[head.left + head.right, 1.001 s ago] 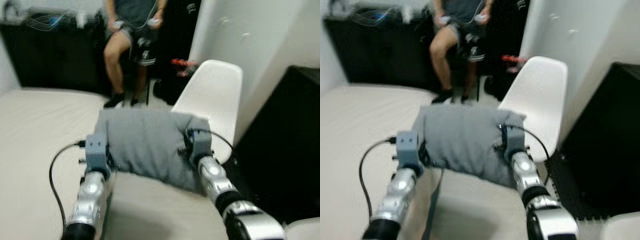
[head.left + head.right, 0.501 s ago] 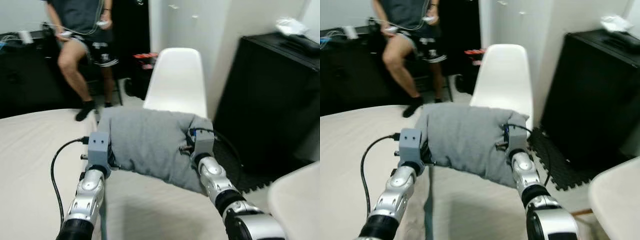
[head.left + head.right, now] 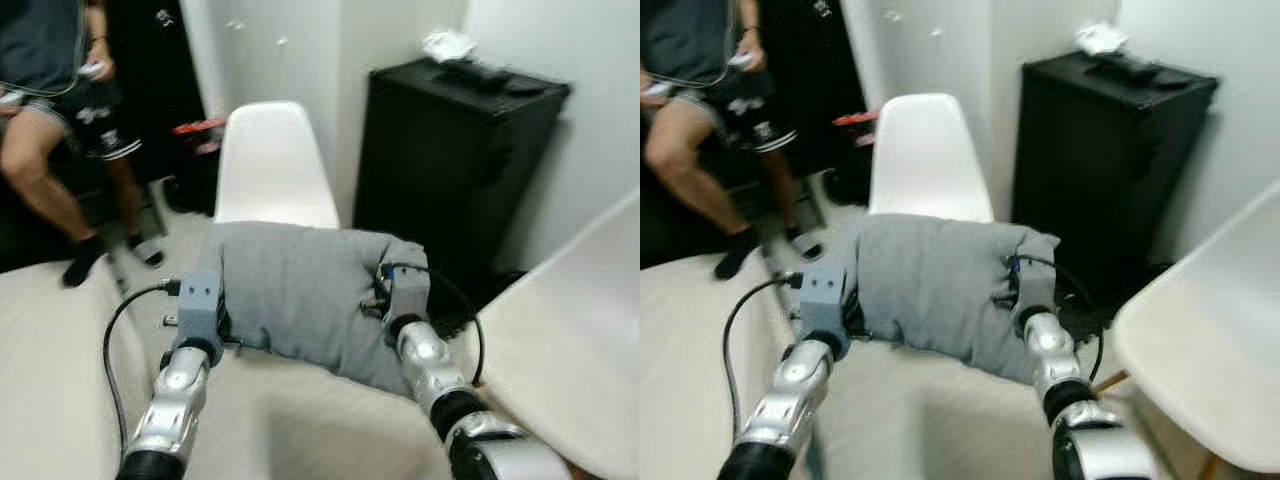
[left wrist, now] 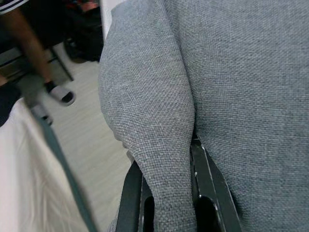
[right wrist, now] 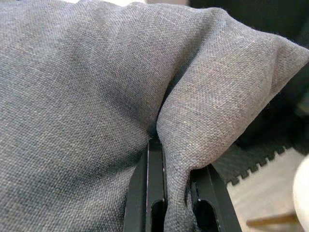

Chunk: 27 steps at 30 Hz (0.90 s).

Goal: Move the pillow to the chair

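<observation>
I hold a grey fabric pillow [image 3: 300,295] in the air in front of me, between both arms. My left gripper [image 3: 222,322] is shut on the pillow's left edge, and its fingers [image 4: 200,179] pinch a fold of cloth in the left wrist view. My right gripper [image 3: 378,300] is shut on the right edge, with its fingers [image 5: 154,179] clamping another fold. A white shell chair [image 3: 270,160] stands just beyond the pillow, facing me, and the pillow hides its seat.
A black cabinet [image 3: 455,160] with small items on top stands right of the chair against the white wall. A white chair or table edge [image 3: 570,350] sits close at my right. A seated person's legs [image 3: 50,170] are at the far left. A beige bed [image 3: 60,380] lies at my left.
My view has swung to the right: the chair and the person shifted left in the picture, and the black cabinet came into fuller view. Both grippers keep their hold on the pillow.
</observation>
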{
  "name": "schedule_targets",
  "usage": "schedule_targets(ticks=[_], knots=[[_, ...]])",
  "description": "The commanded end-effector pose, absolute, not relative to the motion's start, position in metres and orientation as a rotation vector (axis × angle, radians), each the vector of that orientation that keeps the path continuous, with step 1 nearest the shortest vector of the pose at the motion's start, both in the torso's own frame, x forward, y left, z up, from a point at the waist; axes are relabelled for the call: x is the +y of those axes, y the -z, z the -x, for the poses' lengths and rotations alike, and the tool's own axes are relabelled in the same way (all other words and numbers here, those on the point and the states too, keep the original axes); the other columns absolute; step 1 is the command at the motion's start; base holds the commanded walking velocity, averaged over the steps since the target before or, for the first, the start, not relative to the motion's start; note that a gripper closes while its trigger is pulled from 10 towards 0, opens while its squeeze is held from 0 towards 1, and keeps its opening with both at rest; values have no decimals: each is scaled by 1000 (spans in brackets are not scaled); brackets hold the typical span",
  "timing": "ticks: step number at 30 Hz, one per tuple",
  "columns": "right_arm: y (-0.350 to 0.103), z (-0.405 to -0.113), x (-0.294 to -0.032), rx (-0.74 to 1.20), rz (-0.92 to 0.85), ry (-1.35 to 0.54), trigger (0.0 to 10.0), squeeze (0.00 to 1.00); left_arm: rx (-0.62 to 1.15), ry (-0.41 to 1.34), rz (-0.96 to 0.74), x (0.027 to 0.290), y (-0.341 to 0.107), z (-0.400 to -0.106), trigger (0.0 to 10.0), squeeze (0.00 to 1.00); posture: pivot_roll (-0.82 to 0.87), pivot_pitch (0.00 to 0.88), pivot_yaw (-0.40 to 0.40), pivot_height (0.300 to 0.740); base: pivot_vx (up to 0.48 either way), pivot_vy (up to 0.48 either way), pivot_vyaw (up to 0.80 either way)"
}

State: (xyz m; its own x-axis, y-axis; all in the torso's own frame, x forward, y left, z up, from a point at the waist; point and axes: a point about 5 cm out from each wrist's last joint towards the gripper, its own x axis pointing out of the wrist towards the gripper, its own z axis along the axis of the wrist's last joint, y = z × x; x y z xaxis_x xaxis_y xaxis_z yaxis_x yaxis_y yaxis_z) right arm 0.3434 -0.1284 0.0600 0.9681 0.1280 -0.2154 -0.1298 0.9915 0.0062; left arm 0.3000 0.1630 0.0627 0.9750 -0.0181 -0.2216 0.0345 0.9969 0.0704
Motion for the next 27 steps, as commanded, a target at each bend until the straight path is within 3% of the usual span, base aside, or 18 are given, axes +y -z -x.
schedule_targets(ticks=[1,27], knots=[[-66,-346,-116,190,-1,-176,10000,0,187,91,-88,151,-70,-302,10000,0,34,0,84,740,0,0,-800],[-65,-346,-126,210,-1,-140,10000,0,194,91,-59,144,-69,-303,10000,0,21,0,56,740,0,0,-800]])
